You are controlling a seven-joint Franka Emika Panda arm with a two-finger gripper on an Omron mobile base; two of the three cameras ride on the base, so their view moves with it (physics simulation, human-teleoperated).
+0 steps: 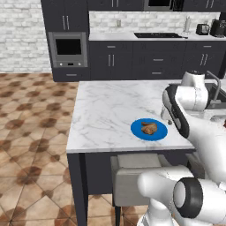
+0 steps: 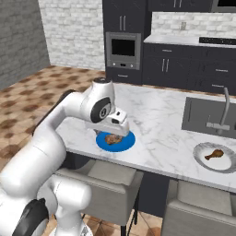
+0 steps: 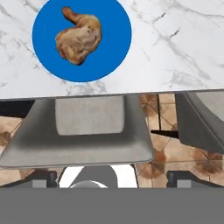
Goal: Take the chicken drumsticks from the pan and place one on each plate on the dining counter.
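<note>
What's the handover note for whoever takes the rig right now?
Claw: open, holding nothing, above the counter's near edge by the blue plate.
Blue plate: on the dining counter near its front edge, one drumstick lying on it.
Grey plate: on the same counter, in front of the sink, second drumstick on it.
Done: one drumstick on each plate.
Left: nothing to place, as far as these views show; just back the arm away.
</note>
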